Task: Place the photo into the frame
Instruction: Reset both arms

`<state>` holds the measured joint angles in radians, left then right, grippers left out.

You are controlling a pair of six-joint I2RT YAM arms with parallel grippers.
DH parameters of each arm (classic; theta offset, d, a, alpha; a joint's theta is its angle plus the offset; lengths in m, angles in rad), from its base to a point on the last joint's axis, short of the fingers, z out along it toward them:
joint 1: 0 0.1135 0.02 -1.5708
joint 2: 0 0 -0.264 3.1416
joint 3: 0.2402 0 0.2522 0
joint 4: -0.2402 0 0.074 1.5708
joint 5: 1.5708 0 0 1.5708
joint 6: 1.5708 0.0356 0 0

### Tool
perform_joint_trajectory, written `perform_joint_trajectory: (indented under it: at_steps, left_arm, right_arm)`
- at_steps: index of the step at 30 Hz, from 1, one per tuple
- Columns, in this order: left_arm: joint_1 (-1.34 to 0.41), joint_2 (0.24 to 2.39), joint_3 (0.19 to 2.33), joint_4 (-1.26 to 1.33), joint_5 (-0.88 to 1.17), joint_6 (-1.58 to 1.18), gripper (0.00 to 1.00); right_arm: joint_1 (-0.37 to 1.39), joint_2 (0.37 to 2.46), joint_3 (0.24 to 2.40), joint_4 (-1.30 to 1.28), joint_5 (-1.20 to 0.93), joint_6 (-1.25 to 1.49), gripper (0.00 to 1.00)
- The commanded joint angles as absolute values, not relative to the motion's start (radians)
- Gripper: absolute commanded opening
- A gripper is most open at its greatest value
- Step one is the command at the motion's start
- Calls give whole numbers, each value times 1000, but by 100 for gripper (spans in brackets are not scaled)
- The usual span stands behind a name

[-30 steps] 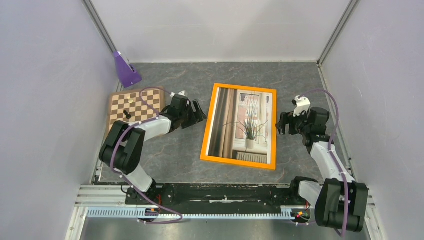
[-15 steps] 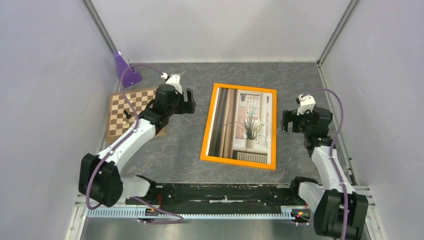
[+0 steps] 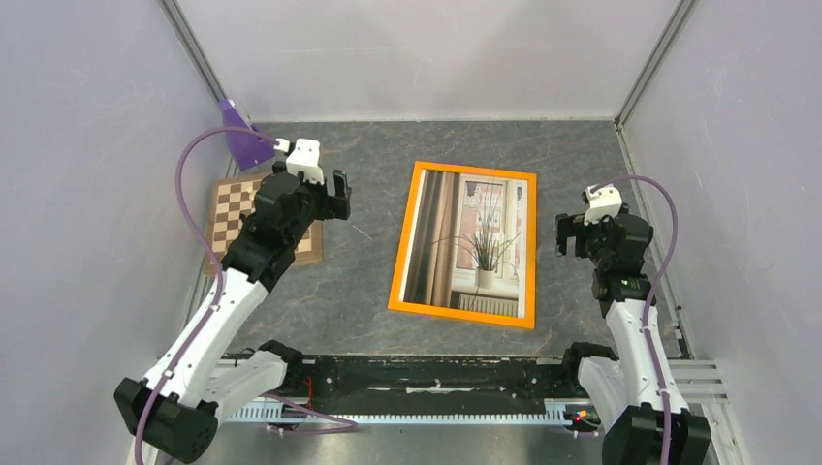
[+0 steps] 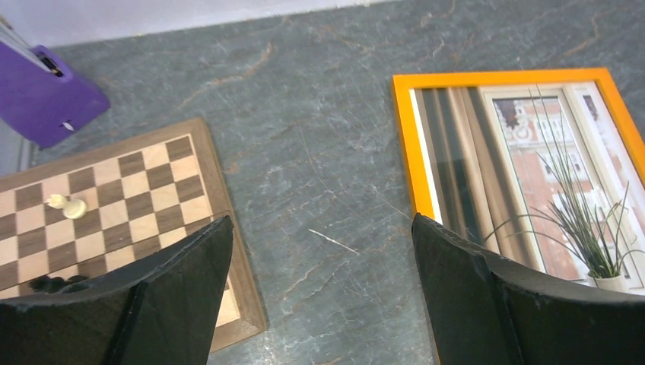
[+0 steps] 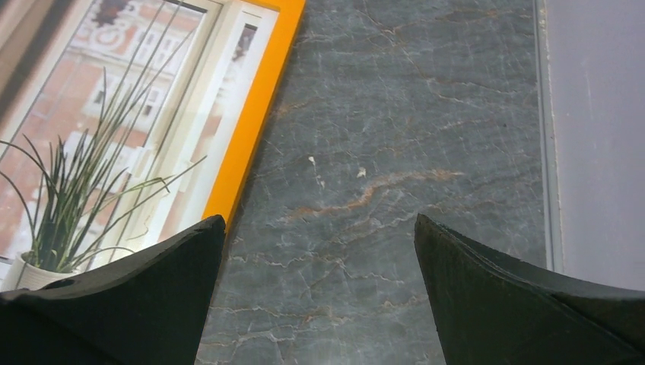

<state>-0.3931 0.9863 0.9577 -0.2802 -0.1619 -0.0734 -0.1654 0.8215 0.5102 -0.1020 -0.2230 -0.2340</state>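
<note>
The orange frame lies flat in the middle of the table, and the photo of a spiky potted plant by a window lies inside its rails. My left gripper hovers open to the left of the frame, between it and the chessboard. The left wrist view shows the gripper empty above bare table, with the frame's rail and the photo at the right. My right gripper is open to the right of the frame. Its wrist view shows it empty above the table, beside the frame's rail and the photo.
A brown-and-white chessboard lies at the left with small pieces on it. A purple object stands in the back left corner. Grey walls close in the marbled table on three sides.
My left arm has lifted and swung back to the left, away from the frame's left rail. My right arm has drawn slightly right and up. The frame and photo have not moved.
</note>
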Motion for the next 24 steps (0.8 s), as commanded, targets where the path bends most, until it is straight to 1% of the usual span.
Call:
perform_joint_trajectory:
  at_steps: [1, 7, 13, 24]
  left_arm:
    - [-379, 925, 939, -280, -199, -1, 93]
    - [-357, 891, 882, -198, -175, -50, 93]
    - [-354, 872, 843, -166, -163, -44, 93]
    - [-351, 862, 827, -159, -156, -16, 93]
  right_arm:
    - [-162, 780, 561, -146, -151, -267, 98]
    - [-162, 726, 549, -181, -173, -314, 98]
    - [-162, 652, 511, -153, -209, -357, 98]
    - [-162, 668, 503, -140, -171, -382, 98]
